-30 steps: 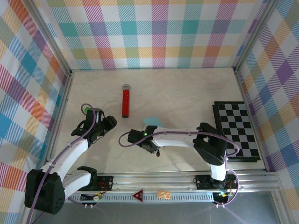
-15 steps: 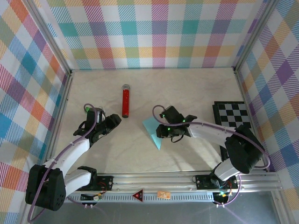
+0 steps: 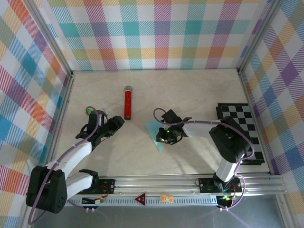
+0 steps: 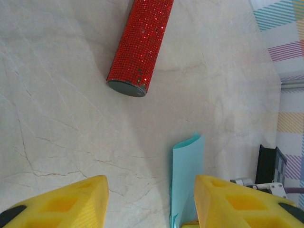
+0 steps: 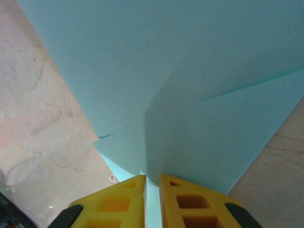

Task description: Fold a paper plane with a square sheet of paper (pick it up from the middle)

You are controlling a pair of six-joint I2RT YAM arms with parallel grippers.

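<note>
The light cyan paper (image 3: 155,133), folded into a narrow pointed shape with creases, sits on the table near the middle. My right gripper (image 3: 164,134) is slightly open at it; in the right wrist view the yellow fingertips (image 5: 128,197) reach the paper (image 5: 190,95) at its near edge. My left gripper (image 3: 114,124) hovers to the left of the paper, open. Through the left wrist view the paper (image 4: 187,166) stands just inside the right yellow finger (image 4: 228,199), with bare table between the jaws.
A red glittery tube (image 3: 127,103) lies behind the left gripper, also close ahead as the tube (image 4: 140,42) in the left wrist view. The black-and-white checkered board (image 3: 240,130) rests at the right side. Plaid walls enclose the table.
The right gripper stayed over the paper, turning and coming lower. The left gripper crept a little toward the paper.
</note>
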